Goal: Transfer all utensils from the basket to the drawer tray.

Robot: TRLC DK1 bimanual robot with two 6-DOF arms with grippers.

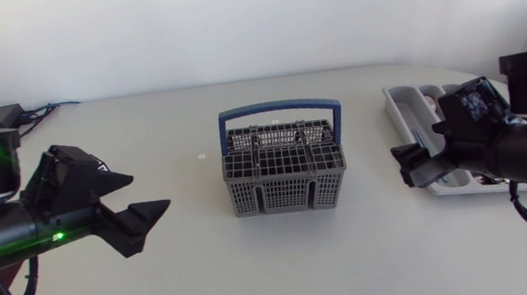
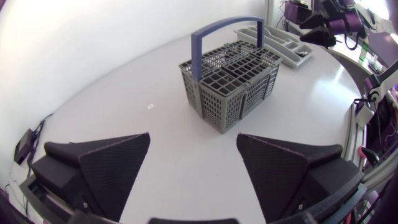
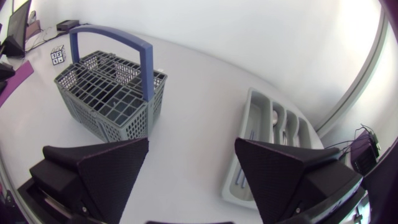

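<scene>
Quick status from our side, everything placed off the basket [image 1: 284,165] since it sits pretty much mid-table [image 1: 288,265]. It's the grey slatted one, standing upright, with the blue handle [image 1: 279,111] arching up over it. Looking down through the grid on top we honestly can't tell what's inside. The right wrist view shows something dark behind the slats, but it's too murky to call.

The drawer tray [image 3: 244,149] is off to the right of the basket, clearly apart from it and not touching. It's a pale grey tray with long compartments. A few utensils [image 3: 277,122] lie in those compartments, though we can't make out which kinds.

Our left gripper [image 2: 193,140] hangs well out to the left of the basket, above the table and pointing toward it. Its two wedge fingers are spread wide with only bare table between them, so it's released and holding nothing.

Our right gripper [image 3: 192,142] is on the basket's right side, roughly between the basket and the tray. From the head view it overlaps the tray edge that faces the basket. It's the same story there: fingers wide apart, nothing gripped. In its own wrist view the basket sits ahead of one finger and the tray ahead of the other.

There's also a tiny white speck [image 1: 201,156] on the table just left of the basket.
</scene>
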